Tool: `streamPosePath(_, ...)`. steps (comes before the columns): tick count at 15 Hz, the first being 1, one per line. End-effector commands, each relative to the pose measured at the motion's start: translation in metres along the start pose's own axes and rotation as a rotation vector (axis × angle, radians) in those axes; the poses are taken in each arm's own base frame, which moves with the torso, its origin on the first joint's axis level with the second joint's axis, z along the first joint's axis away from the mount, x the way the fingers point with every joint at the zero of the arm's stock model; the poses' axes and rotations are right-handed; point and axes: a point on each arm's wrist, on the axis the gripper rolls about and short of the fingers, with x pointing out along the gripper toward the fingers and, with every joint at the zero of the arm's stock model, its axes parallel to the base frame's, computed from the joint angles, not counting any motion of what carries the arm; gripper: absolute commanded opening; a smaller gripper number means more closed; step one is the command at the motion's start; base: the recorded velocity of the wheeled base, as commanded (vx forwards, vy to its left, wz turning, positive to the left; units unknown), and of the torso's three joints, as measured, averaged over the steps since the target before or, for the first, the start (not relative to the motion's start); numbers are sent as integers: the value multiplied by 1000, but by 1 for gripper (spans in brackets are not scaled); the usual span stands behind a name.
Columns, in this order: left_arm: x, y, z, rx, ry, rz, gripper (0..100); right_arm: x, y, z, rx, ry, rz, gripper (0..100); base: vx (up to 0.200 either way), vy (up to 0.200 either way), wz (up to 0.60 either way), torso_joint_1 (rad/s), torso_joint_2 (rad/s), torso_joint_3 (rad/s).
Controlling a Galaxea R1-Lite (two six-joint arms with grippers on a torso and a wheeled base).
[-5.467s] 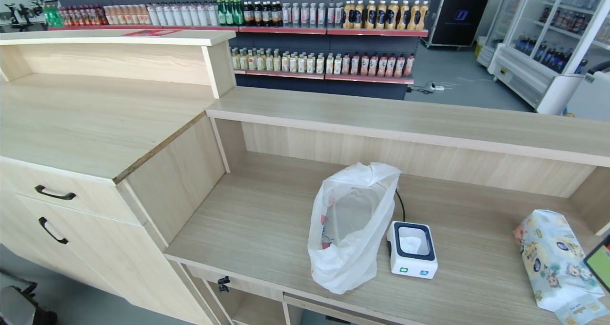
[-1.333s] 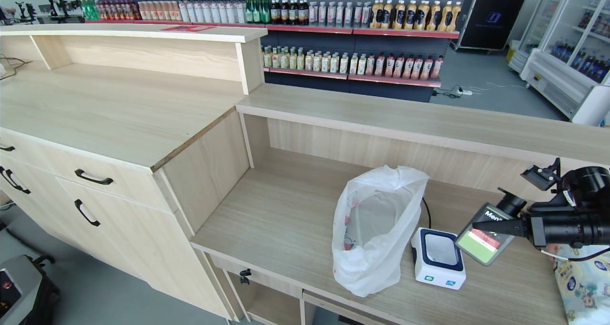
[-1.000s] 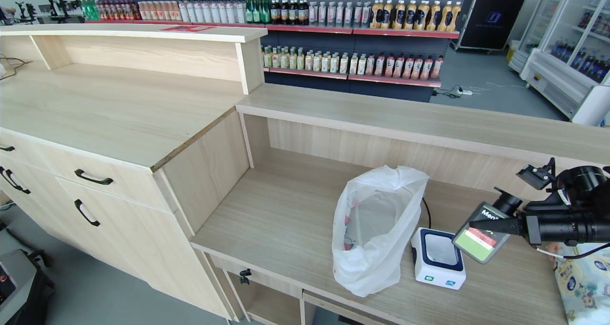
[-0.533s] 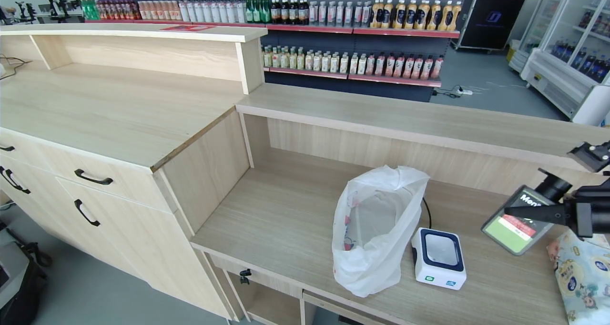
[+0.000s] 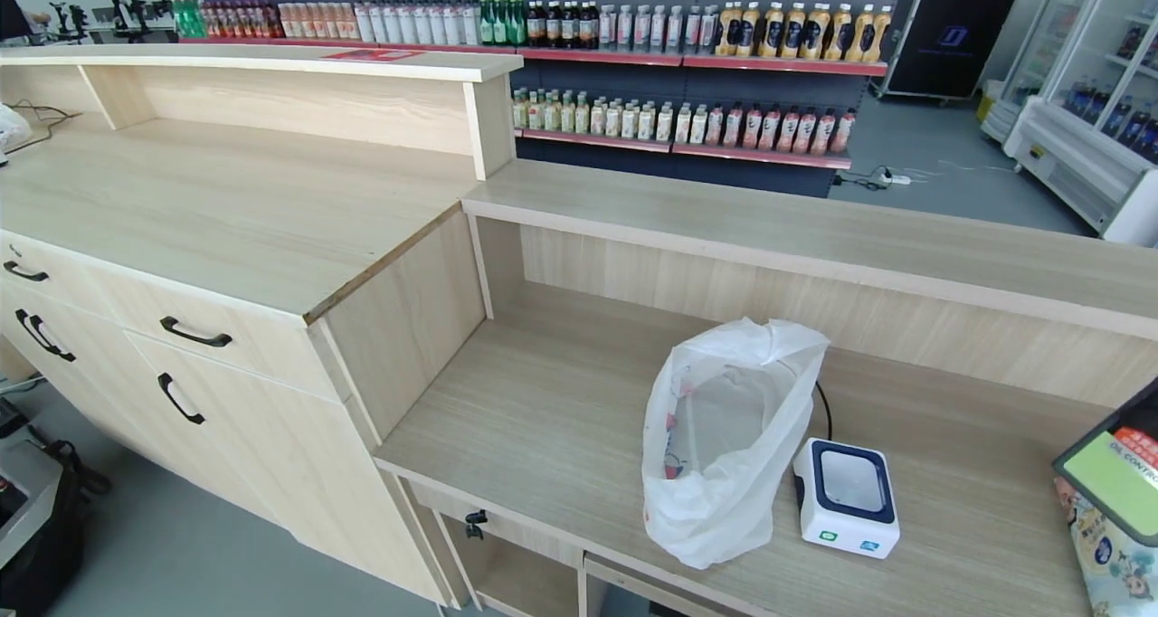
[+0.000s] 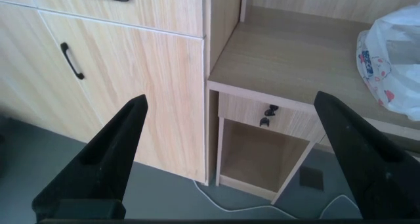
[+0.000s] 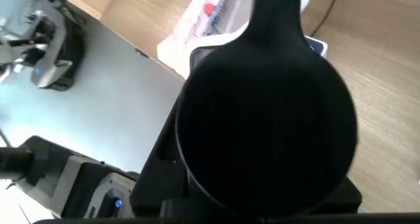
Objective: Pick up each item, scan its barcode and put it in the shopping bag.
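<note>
While the left gripper (image 6: 230, 165) hangs by the wooden drawers (image 6: 131, 46), its two tapered black fingers (image 6: 92, 175) wide apart and empty, one crinkled white plastic shopping bag (image 5: 724, 445) stands open on the wood-grain counter (image 5: 543, 418). Just beside it sits one boxy white scanner (image 5: 848, 499), glass-topped. At the right edge: two goods, a flat green-faced box (image 5: 1115, 477) above a soft patterned pack (image 5: 1108, 567). The right gripper (image 7: 269, 119) holds the green-faced box.
</note>
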Motion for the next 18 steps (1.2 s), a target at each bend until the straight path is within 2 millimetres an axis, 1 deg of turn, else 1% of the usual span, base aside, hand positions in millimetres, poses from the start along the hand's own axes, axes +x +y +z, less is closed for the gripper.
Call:
streamPosePath(1, 0, 0, 0, 0, 0, -1, 100, -12, 23, -4, -31, -4, -110, 0, 0, 0, 0, 0, 0, 0)
streamPosePath(3, 0, 0, 0, 0, 1, -1, 100, -15, 31, -1, -104, 8, -250, 0, 0, 0, 0, 0, 0, 0)
streamPosePath(5, 0, 0, 0, 0, 0, -1, 100, -14, 37, 5, -134, -44, -371, 0, 0, 0, 0, 0, 0, 0)
streamPosePath(6, 0, 0, 0, 0, 1, 1, 100, -9, 41, 11, -127, -96, -391, 0, 0, 0, 0, 0, 0, 0)
streamPosePath(7, 0, 0, 0, 0, 1, -1, 100, -2, 44, 16, -115, -144, -372, 0, 0, 0, 0, 0, 0, 0)
streamPosePath(8, 0, 0, 0, 0, 1, 1, 100, 13, 46, 20, -106, -188, -321, 0, 0, 0, 0, 0, 0, 0)
streamPosePath(9, 0, 0, 0, 0, 1, -1, 100, 25, 48, 24, -92, -222, -277, 0, 0, 0, 600, 2, 7, -2)
streamPosePath(10, 0, 0, 0, 0, 1, -1, 100, 50, 50, 27, -98, -235, -221, 0, 0, 0, 600, 7, 2, 2)
streamPosePath(11, 0, 0, 0, 0, 1, -1, 100, 69, 52, 30, -95, -229, -186, 0, 0, 0, 600, -12, -2, 2)
streamPosePath(12, 0, 0, 0, 0, 1, 1, 100, 85, 54, 31, -93, -202, -162, 0, 0, 0, 0, 0, 0, 0)
streamPosePath(13, 0, 0, 0, 0, 1, -1, 100, 123, 49, 34, -92, -161, -155, 0, 0, 0, 0, 0, 0, 0)
streamPosePath(15, 0, 0, 0, 0, 1, 1, 100, 164, 43, 39, -92, -166, -150, 0, 0, 0, 0, 0, 0, 0)
streamPosePath(17, 0, 0, 0, 0, 1, -1, 100, 196, 37, 40, -102, -165, -110, 0, 0, 0, 0, 0, 0, 0)
streamPosePath(18, 0, 0, 0, 0, 1, -1, 100, 207, 29, 35, -119, -134, -43, 0, 0, 0, 0, 0, 0, 0)
